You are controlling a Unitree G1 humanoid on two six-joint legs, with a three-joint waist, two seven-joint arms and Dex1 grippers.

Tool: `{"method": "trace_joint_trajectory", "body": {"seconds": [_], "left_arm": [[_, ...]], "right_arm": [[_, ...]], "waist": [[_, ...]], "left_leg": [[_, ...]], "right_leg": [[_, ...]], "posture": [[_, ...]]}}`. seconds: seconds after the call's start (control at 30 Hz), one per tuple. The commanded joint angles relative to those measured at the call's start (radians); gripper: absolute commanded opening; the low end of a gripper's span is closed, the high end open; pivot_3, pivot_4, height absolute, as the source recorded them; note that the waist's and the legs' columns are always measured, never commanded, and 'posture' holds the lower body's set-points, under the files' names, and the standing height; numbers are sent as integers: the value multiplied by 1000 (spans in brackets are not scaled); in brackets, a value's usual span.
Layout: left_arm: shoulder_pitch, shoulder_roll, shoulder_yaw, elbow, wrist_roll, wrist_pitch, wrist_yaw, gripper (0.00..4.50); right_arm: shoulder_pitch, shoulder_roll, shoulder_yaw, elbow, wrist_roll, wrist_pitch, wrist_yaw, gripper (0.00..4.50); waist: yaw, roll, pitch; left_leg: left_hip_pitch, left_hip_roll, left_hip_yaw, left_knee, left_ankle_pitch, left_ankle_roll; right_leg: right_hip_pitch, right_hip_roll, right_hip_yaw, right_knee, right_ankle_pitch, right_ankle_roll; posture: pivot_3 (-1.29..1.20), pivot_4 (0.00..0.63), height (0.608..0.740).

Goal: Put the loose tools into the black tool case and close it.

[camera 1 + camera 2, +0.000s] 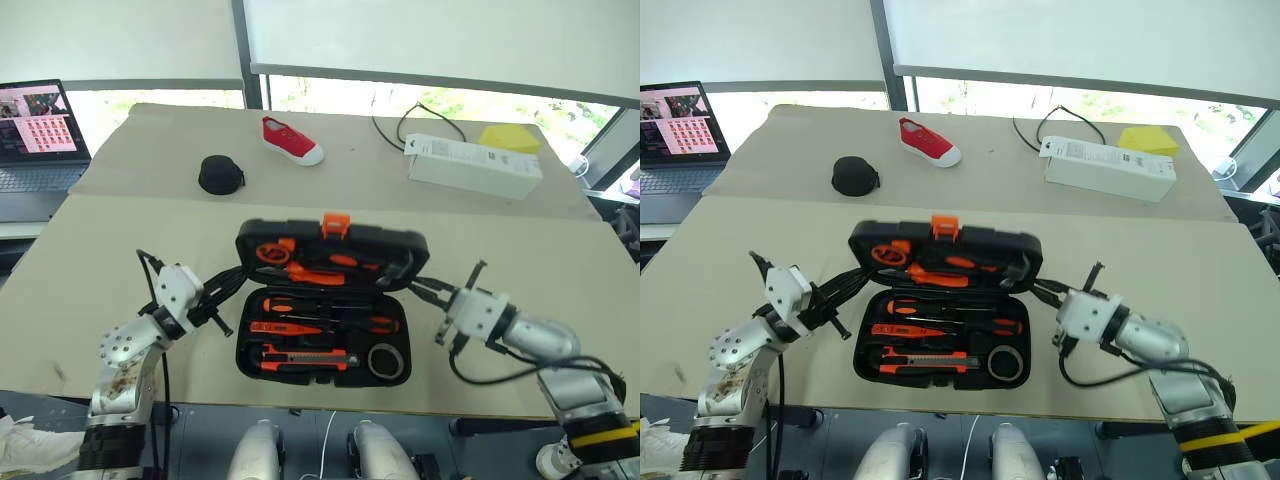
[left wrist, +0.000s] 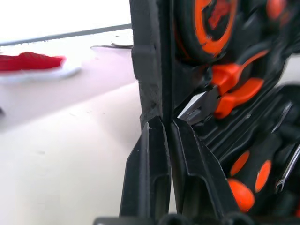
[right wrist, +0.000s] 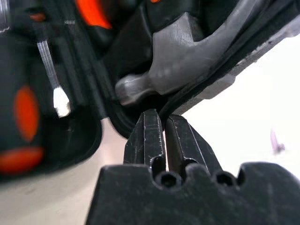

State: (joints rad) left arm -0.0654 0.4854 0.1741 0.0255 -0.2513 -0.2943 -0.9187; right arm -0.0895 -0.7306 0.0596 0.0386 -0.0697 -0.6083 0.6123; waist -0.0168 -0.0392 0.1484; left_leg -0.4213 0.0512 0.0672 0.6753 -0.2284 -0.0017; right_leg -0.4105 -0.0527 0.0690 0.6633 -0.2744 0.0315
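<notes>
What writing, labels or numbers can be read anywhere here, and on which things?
None can be read.
White box: dark print on its top, too small to read.
Laptop screen: pink tiles of pictures, any text too small.
Black tool case, red shoe, yellow item: no lettering visible.

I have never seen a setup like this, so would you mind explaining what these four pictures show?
It is a two-armed humanoid robot at a table. Two pictures come from cameras in its head, looking down; the other two from cameras on each wrist, looking along that claw. On the table lies an open black tool case with orange-handled tools in its slots, its lid partly raised. The left claw and the right claw are each shut on a side edge of the lid. Further back lie a small black pouch, a red shoe, a white box and a laptop.
</notes>
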Motion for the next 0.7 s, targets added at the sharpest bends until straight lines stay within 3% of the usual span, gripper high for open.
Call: {"method": "trace_joint_trajectory", "body": {"seconds": [0.03, 0.07, 0.17, 0.3, 0.33, 0.47, 0.57, 0.67, 0.7], "left_arm": [[61, 53, 20, 87, 40, -171, -34, 32], [78, 60, 16, 107, 30, -193, -50, 3], [122, 89, 23, 155, 24, -231, -61, 1062], [138, 135, 53, 173, -43, -138, -53, 2664], [138, 142, 56, 174, -52, -123, -53, 2698], [79, 179, 61, 162, -122, 52, -63, 2698], [-20, 188, 32, 154, -120, 139, -53, 1885], [-106, 195, -9, 124, -122, 228, -77, 779], [-136, 195, -28, 127, -115, 249, -89, 513]], "right_arm": [[40, -37, -16, 114, -114, -140, -50, 0], [44, -37, -3, 134, -112, -149, -42, 389], [55, -40, 4, 162, -131, -191, -57, 1443], [91, -71, -33, 145, -82, -155, -47, 2816], [97, -78, -36, 136, -65, -144, -37, 3128], [220, -133, -86, -42, 228, 73, 100, 2211], [323, -185, -83, -194, 386, 245, 205, 1226], [425, -246, -69, -347, 473, 395, 291, 191], [447, -258, -59, -395, 501, 456, 305, 27]], "waist": [[-2, 0, 0], [-2, 0, 0], [-4, -1, -1], [-5, -1, -1], [-3, -1, -1], [9, -1, 0], [15, -1, -1], [16, -1, -1], [15, -1, -1]], "left_leg": [[6, 0, 0, -2, 0, 0], [11, 0, 1, -4, 0, 0], [25, 0, 3, -9, -1, 1], [24, 0, 2, -12, 0, 1], [25, 0, 2, -12, 0, 1], [24, 0, 1, -12, 0, 1], [23, 0, -2, -12, 0, 2], [23, -1, -3, -11, 1, 3], [23, -1, -3, -11, 1, 3]], "right_leg": [[6, 0, 0, -2, 0, 0], [11, -1, 0, -3, -1, 0], [23, -2, 0, -7, -2, -1], [21, -3, 0, -6, -4, -1], [21, -3, 0, -6, -4, -1], [22, -5, -1, -5, -5, 0], [23, -6, -2, -6, -5, 1], [23, -6, -2, -6, -5, 2], [23, -5, -2, -6, -5, 2]], "posture": [[0, 150, 740], [0, 150, 740], [0, 150, 740], [0, 150, 740], [0, 150, 740], [0, 150, 740], [0, 150, 740], [0, 150, 740], [0, 150, 740]]}}
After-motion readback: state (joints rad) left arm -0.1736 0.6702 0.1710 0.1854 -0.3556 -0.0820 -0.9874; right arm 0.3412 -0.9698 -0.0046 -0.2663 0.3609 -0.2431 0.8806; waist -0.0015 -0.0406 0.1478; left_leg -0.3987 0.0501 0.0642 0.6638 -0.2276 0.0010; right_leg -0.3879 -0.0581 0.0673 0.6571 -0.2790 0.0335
